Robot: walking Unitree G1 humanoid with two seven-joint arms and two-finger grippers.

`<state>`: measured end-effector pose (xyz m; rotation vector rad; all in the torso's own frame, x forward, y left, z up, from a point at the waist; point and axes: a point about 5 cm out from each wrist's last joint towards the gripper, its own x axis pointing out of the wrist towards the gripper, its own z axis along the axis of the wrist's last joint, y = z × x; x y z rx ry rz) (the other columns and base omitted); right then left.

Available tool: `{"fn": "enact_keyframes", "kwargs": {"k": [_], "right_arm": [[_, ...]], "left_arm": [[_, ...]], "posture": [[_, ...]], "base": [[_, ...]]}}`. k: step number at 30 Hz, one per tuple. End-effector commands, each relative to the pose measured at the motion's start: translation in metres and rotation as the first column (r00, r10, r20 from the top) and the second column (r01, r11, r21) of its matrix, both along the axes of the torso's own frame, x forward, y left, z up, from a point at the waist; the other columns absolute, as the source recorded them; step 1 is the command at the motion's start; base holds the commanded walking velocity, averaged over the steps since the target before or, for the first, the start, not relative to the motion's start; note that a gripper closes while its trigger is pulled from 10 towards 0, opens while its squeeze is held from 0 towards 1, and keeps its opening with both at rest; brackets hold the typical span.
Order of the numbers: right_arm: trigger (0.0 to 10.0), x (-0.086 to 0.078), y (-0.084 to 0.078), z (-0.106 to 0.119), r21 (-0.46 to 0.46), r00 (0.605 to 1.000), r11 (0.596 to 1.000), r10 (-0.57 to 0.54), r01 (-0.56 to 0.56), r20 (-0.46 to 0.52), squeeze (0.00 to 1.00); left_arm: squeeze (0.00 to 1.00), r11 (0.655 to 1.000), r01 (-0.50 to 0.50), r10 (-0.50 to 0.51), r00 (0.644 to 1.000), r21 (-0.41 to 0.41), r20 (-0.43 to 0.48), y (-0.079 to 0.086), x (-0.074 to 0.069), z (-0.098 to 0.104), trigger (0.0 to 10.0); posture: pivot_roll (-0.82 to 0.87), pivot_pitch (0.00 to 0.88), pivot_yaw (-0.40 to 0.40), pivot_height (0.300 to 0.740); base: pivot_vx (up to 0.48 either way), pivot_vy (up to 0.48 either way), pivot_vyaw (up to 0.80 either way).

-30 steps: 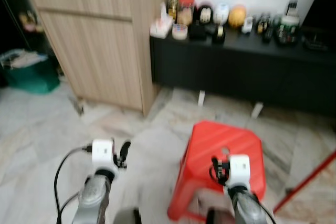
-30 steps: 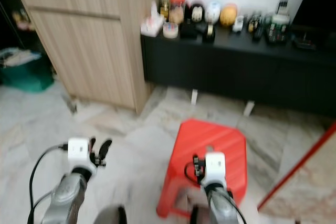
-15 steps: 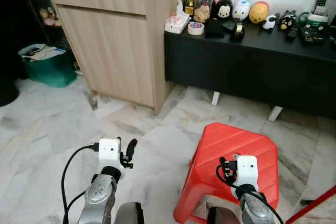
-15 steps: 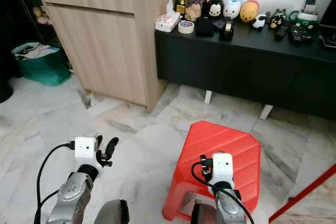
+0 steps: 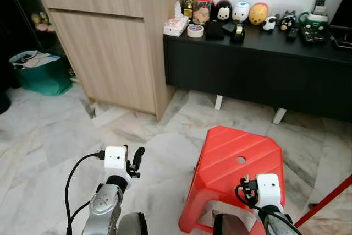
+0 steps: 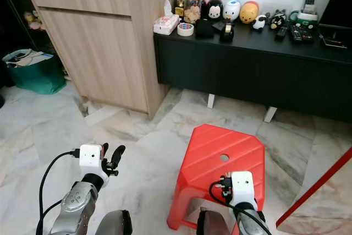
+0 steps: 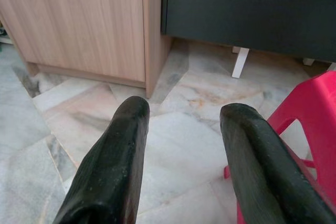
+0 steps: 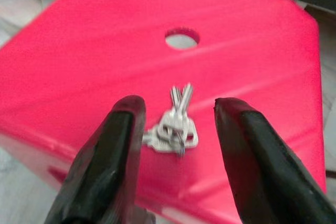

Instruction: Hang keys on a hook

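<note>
**Spotter:** Where are the keys?

**Operator:** I see the small bunch of silver metal keys on a ring (image 8: 171, 127) lying flat on the top of the red plastic stool (image 5: 234, 175). It sits on the half of the seat nearer my robot, short of the round hole (image 8: 181, 38) at the seat's middle. The blades point toward that hole.

**Spotter:** And your right claw?

**Operator:** My right claw (image 8: 175, 111) hangs just above the stool's near edge with its two black fingers spread wide. In the right wrist view the keys lie between the fingers, but nothing is gripped. I cannot tell whether the fingertips touch the seat.

**Spotter:** Left side?

**Operator:** My left claw (image 7: 181, 116) is out over the grey-veined marble floor (image 5: 66, 136), well left of the stool, fingers also wide apart and holding nothing. It points toward the gap where the light wooden cabinet (image 5: 110, 37) meets the low black sideboard (image 5: 253, 64).

**Spotter:** What's on that sideboard?

**Operator:** Along its top there is a white tissue box (image 5: 175, 25) at the left end, beside a roll of tape (image 5: 195, 30) and a red-lidded jar (image 5: 202, 6). Further right are round character figurines (image 5: 240, 11) and some dark gadgets at the right end. A green bag (image 5: 36, 72) stands on the floor left of the cabinet.
</note>
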<state>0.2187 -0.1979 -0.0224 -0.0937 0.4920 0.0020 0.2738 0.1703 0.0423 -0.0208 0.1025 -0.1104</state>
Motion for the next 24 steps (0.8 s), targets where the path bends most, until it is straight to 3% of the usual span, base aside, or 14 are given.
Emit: {"fn": "enact_keyframes", "kwargs": {"k": [1, 4, 15, 22, 23, 24], "right_arm": [[10.0, 0.001, 0.000, 0.002, 0.001, 1.000, 1.000, 0.018, -0.018, -0.007, 0.00], [10.0, -0.002, 0.003, -0.004, -0.018, 0.993, 0.997, 0.071, -0.073, -0.091, 0.00], [10.0, 0.018, 0.000, 0.001, -0.010, 0.994, 0.999, 0.046, -0.047, -0.100, 0.00], [10.0, 0.028, -0.002, 0.005, 0.045, 0.995, 0.999, 0.000, 0.004, -0.100, 0.00], [10.0, 0.028, -0.004, 0.005, 0.059, 0.994, 0.998, 0.004, 0.003, -0.112, 0.38], [10.0, 0.029, -0.005, 0.006, 0.068, 0.993, 0.998, 0.009, -0.001, -0.118, 0.19]], "left_arm": [[0.00, 1.000, 0.013, -0.013, 1.000, 0.010, -0.007, -0.001, -0.001, -0.002, 10.0], [0.00, 0.999, 0.030, -0.030, 1.000, 0.020, -0.006, -0.004, 0.000, -0.002, 10.0], [0.00, 0.999, 0.036, -0.036, 0.999, 0.023, 0.001, -0.004, 0.002, 0.000, 10.0], [0.00, 0.999, 0.031, -0.031, 1.000, 0.029, -0.002, -0.002, 0.000, -0.001, 10.0], [0.00, 0.999, 0.031, -0.031, 1.000, 0.030, -0.004, -0.001, -0.001, -0.002, 10.0], [0.00, 0.999, 0.031, -0.031, 1.000, 0.030, -0.004, -0.001, -0.001, -0.002, 10.0]], "posture": [[0.01, 0.000, -0.011, 0.590], [0.00, 0.000, -0.007, 0.590], [0.01, 0.000, -0.004, 0.590], [0.02, 0.000, -0.003, 0.590], [0.02, 0.000, 0.000, 0.590], [0.02, 0.000, 0.001, 0.590]], "base": [[0.000, 0.000, 0.00], [0.000, 0.000, 0.00], [0.000, 0.000, 0.00], [0.000, 0.000, 0.00], [0.000, 0.000, 0.00], [0.000, 0.000, 0.00]]}}
